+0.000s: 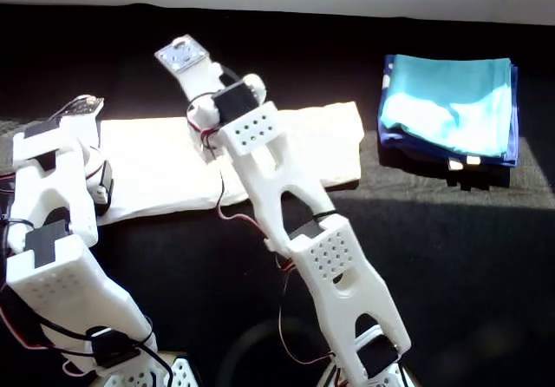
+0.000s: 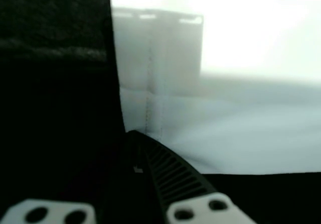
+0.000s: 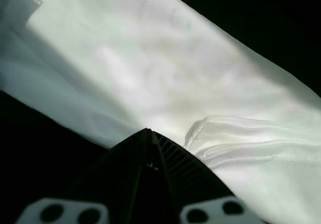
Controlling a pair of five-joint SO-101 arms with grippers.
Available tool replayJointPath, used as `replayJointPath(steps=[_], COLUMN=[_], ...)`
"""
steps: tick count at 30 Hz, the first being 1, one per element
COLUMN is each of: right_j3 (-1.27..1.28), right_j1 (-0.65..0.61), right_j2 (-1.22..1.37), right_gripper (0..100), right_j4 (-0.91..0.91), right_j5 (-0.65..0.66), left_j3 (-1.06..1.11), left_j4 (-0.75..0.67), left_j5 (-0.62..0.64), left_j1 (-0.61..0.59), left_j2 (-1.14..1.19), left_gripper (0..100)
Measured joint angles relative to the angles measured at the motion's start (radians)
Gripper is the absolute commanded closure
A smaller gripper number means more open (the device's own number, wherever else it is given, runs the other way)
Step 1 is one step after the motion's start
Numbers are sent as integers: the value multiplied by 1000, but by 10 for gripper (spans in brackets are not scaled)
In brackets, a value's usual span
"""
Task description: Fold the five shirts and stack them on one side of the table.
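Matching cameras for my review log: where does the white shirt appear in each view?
High view: white shirt lies flat mid-table, left of the folded stack.
Left wrist view: white shirt, its straight edge bordering the black tabletop.
Right wrist view: white shirt, a stitched hem rumpled nearby.
Shared landmark: the black tabletop along the shirt's edge.

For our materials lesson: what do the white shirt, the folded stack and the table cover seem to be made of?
The white shirt looks like soft matte cloth: it creases and shows a stitched hem. The folded stack is likewise cloth, turquoise over dark blue, with layered edges. The table cover is probably dark matte fabric, judging by its faint grain.
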Motion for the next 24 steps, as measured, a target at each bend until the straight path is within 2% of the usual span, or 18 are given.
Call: replayJointPath(steps=[4,10,15,20,24], right_j3=[-35,-35,91,394,655], right_j1=[72,152,166,176,238], right_j2=[-35,-153,-362,-631,-876], right_gripper=[988,977,892,890,890], right_j4=[26,28,28,28,28], right_j5=[18,18,20,26,28], left_j3=[-133,-367,-423,-445,-537], left_j4=[138,341,307,198,172], left_j5=[0,0,54,64,101], left_j1=[0,0,0,0,0], left_j2=[-11,-14,-9,132,281], left_gripper=[972,758,755,755,755])
